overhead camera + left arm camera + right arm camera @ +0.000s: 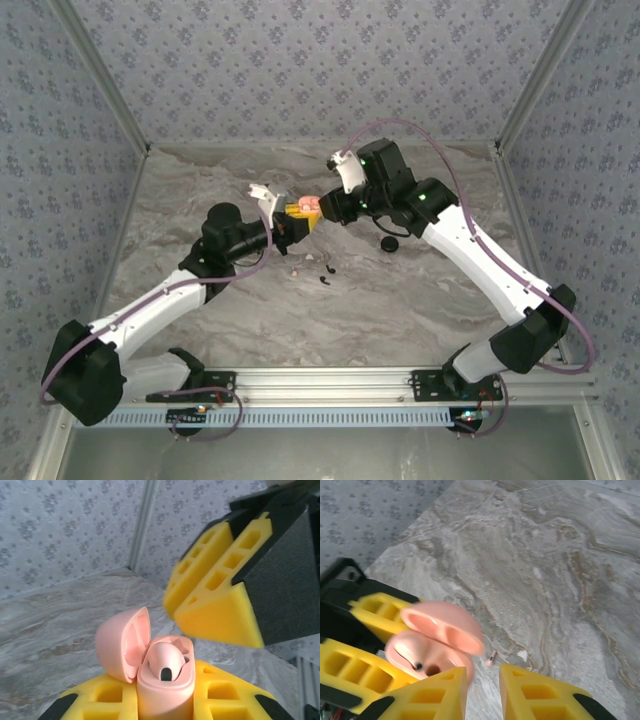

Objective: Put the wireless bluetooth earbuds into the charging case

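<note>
The charging case (165,692) is pink, and my left gripper (165,700) is shut on its body, holding it upright above the table. Its lid (122,642) stands open toward the back. One pink earbud (167,660) sits in a slot inside. From above, the case (306,208) hangs between the two grippers. My right gripper (483,690) hovers just beside the case (427,652), slightly open with nothing between its yellow fingers (220,595). A second pink earbud (490,657) lies on the marble table below.
A small round black puck (389,244) lies on the table (400,300) under the right arm. A tiny black hooked piece (326,276) lies nearer the middle. Patterned walls close in the back and both sides.
</note>
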You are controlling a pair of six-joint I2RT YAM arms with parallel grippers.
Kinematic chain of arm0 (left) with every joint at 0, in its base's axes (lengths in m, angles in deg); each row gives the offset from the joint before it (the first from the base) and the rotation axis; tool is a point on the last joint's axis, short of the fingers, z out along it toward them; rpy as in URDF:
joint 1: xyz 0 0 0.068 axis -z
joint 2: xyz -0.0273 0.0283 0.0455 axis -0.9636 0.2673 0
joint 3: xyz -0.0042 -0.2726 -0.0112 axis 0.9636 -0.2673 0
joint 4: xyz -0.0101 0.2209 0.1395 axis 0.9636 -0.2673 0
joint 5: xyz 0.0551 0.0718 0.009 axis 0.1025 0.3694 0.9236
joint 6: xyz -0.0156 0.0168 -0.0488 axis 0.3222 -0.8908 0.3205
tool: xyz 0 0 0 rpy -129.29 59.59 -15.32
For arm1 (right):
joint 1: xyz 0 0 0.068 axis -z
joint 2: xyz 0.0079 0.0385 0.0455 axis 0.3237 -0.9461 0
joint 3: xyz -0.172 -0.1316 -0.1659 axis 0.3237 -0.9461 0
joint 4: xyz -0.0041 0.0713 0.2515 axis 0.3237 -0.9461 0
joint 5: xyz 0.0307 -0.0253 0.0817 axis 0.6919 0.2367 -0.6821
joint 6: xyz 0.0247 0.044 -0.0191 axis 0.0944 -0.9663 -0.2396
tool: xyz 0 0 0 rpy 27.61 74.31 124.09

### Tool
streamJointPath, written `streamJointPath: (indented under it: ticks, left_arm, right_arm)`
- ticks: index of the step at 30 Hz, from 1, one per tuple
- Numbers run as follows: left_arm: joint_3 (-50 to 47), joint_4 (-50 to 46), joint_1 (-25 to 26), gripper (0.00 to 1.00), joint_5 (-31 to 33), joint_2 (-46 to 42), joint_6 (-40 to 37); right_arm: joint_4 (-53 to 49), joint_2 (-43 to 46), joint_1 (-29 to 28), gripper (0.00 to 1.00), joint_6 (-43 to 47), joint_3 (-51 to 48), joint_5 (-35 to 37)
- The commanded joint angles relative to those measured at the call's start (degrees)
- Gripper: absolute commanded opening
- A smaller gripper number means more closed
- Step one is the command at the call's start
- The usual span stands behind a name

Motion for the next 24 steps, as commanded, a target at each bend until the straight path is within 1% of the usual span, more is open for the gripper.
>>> streamJointPath:
  ticks: [1, 5, 11, 18, 24]
  left_arm:
    - [1.79, -3.97, 0.23, 0.06, 5.26, -2.24, -3.16]
    - [1.15, -5.08, -0.04, 0.06, 6.01, -3.58, -3.49]
    - [1.77, -9.94, -0.22, 0.06, 6.25, -6.58, -4.31]
    - [2.06, -18.84, -0.14, 0.06, 8.36, -12.22, -6.41]
    - [0.33, -22.75, -0.27, 0.07, 11.12, -17.86, -6.83]
  right_arm:
    - [1.46, 3.89, 1.28, 0.27, -2.85, -2.01, 6.51]
    - [-0.49, 3.35, 4.07, 0.27, -4.61, -3.67, 6.44]
    - [-2.65, -1.45, 5.90, 0.28, -4.58, -5.40, 2.83]
    - [-1.43, -10.97, 4.94, 0.30, -5.28, -5.55, -2.47]
    - [-1.00, -20.28, 2.26, 0.31, -6.57, -2.75, -4.86]
